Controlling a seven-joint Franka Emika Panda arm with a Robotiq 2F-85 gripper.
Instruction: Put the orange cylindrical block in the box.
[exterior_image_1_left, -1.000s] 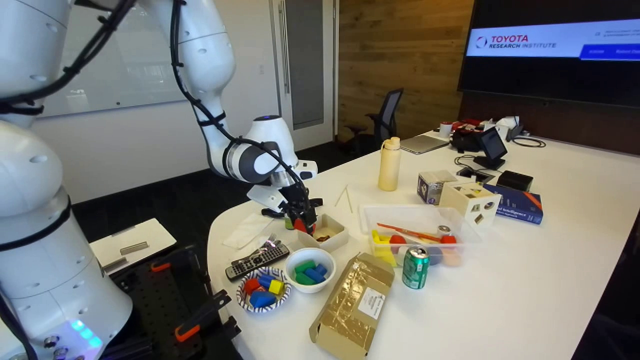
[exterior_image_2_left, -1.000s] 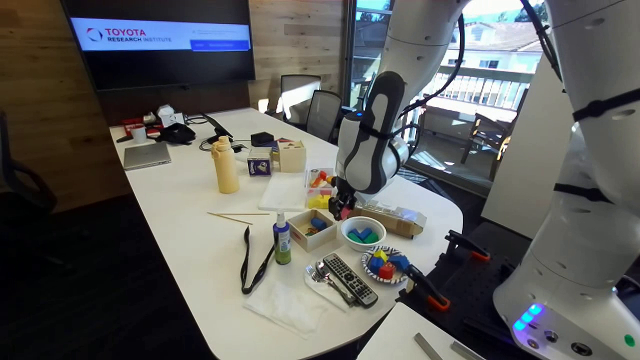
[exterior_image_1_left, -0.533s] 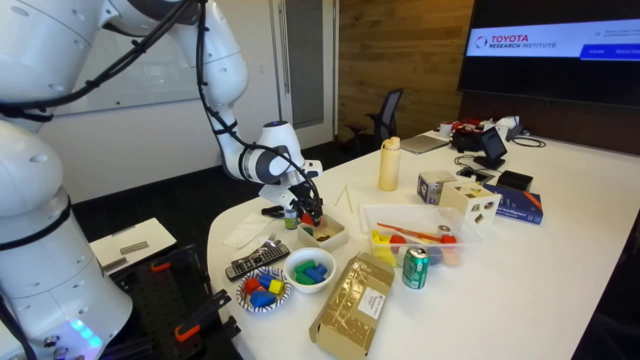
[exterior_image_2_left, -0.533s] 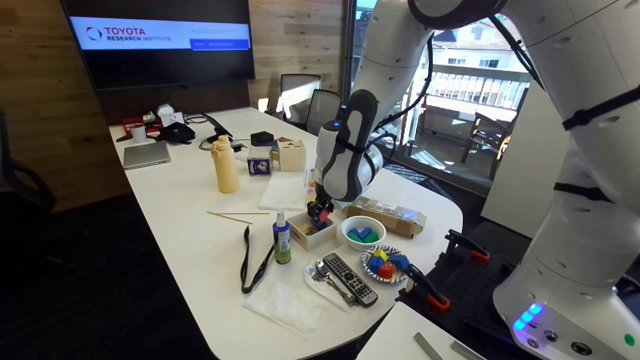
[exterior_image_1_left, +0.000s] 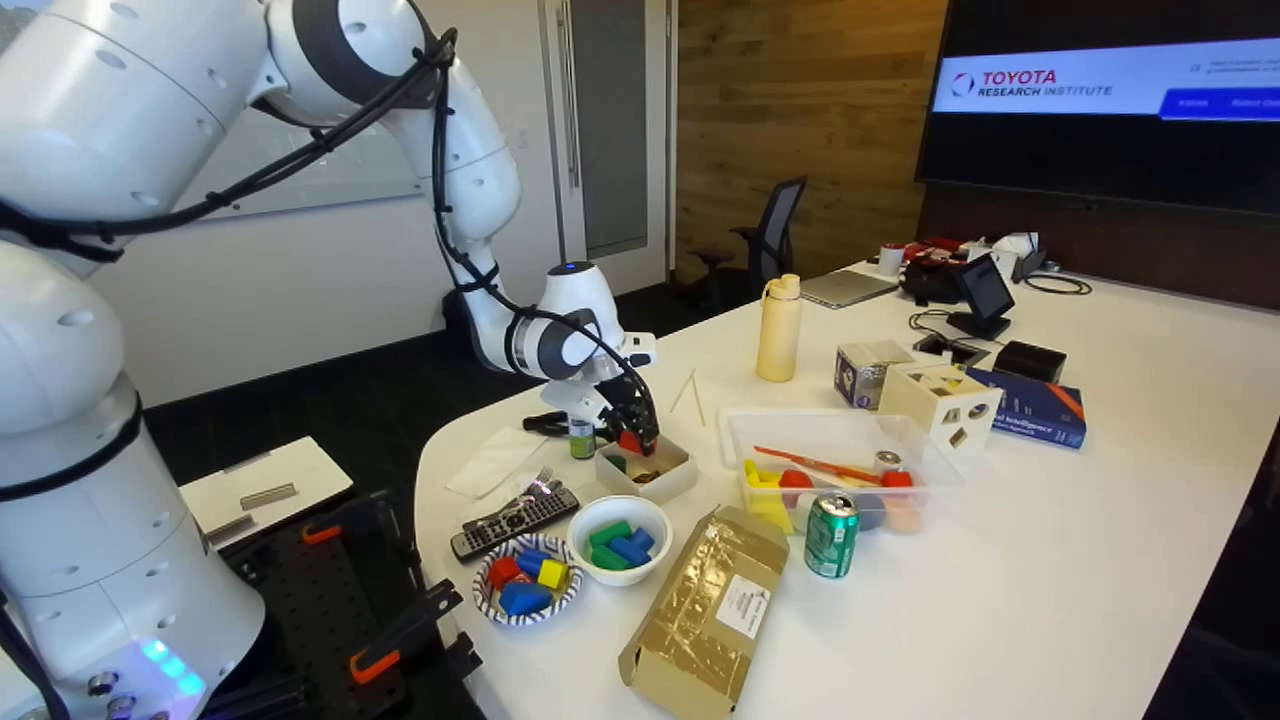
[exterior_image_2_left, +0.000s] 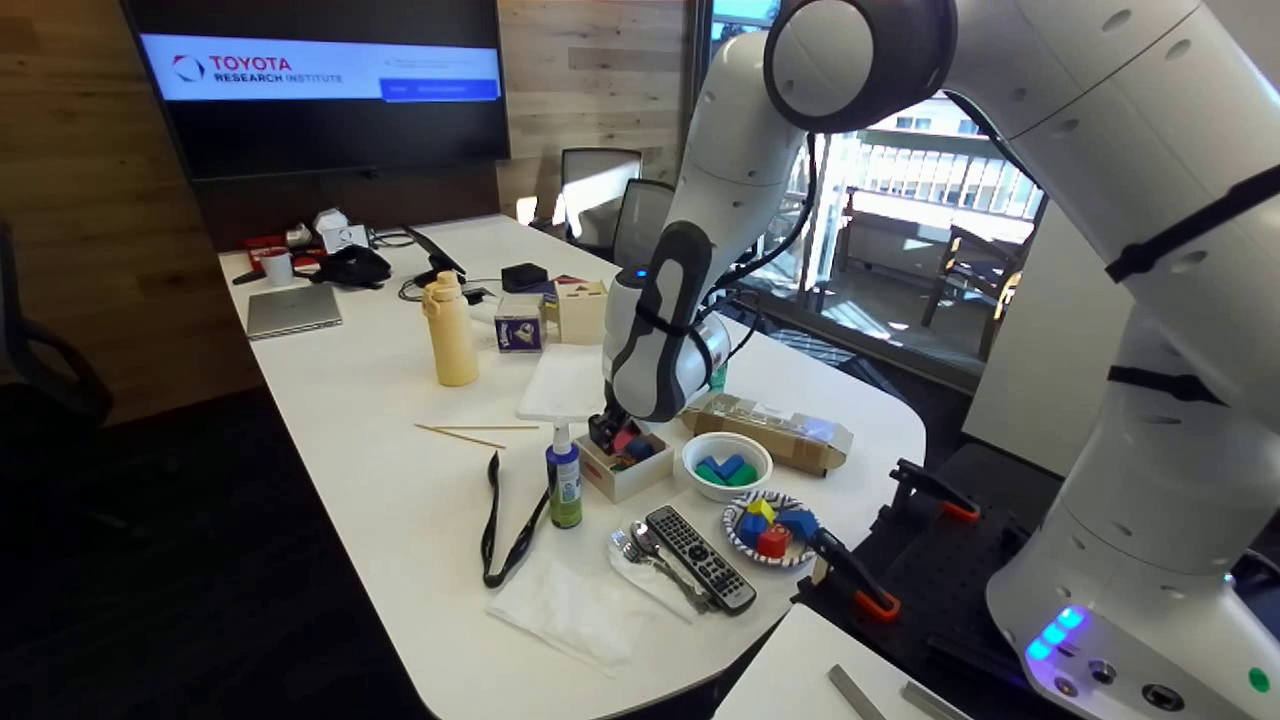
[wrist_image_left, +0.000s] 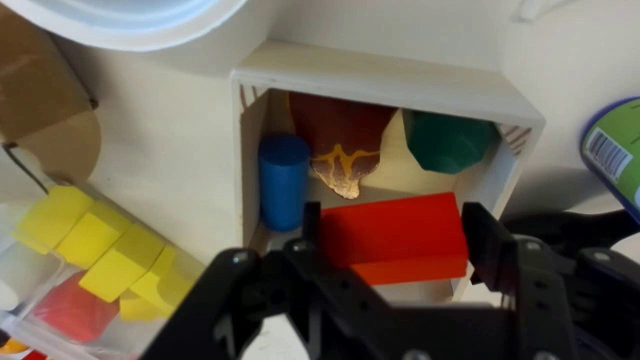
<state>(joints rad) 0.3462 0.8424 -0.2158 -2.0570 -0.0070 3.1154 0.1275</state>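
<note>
- My gripper (wrist_image_left: 392, 226) is over the pale wooden box (wrist_image_left: 385, 82), and its fingers (wrist_image_left: 482, 240) are clamped on a red block (wrist_image_left: 395, 250) with flat faces, one finger at each end.
- How high this block hangs against the rim, I cannot tell.
- Inside the box I see a blue cylinder (wrist_image_left: 284, 187), a dark green faceted block (wrist_image_left: 447, 142) and a shiny brown item (wrist_image_left: 340, 130) with gold marks.
- The orange cylindrical block I cannot point out with certainty; in the wrist view, a small orange piece (wrist_image_left: 12, 346) is cut by the edge, near the clear plastic container (exterior_image_1_left: 830, 428), and its shape I cannot tell.
- In an exterior view, the white bowl (exterior_image_2_left: 728, 495) with green and blue blocks (exterior_image_2_left: 731, 466) stands to the right of the box, and the spray bottle (exterior_image_2_left: 565, 490) stands upright just left of the box.
</note>
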